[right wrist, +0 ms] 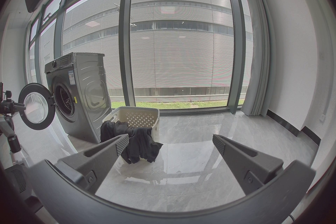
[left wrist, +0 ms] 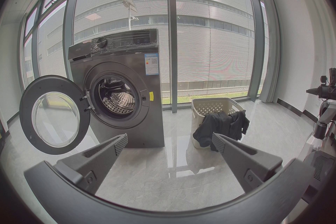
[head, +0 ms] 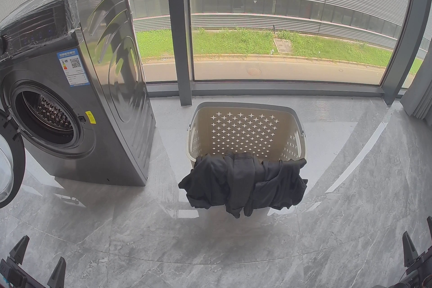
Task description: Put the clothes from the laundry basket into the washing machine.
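Left pincer and right pincer are wide open, holding nothing. Dark clothes hang over the laundry basket rim. The washing machine door is open, so I judge nothing is loaded yet.

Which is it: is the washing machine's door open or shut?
Open. The door is swung aside, and the drum shows inside the washing machine.

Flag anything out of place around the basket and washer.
The dark clothes are slung over the laundry basket's near rim, hanging down its outside rather than lying inside. The washing machine's door stands open, as the task needs.
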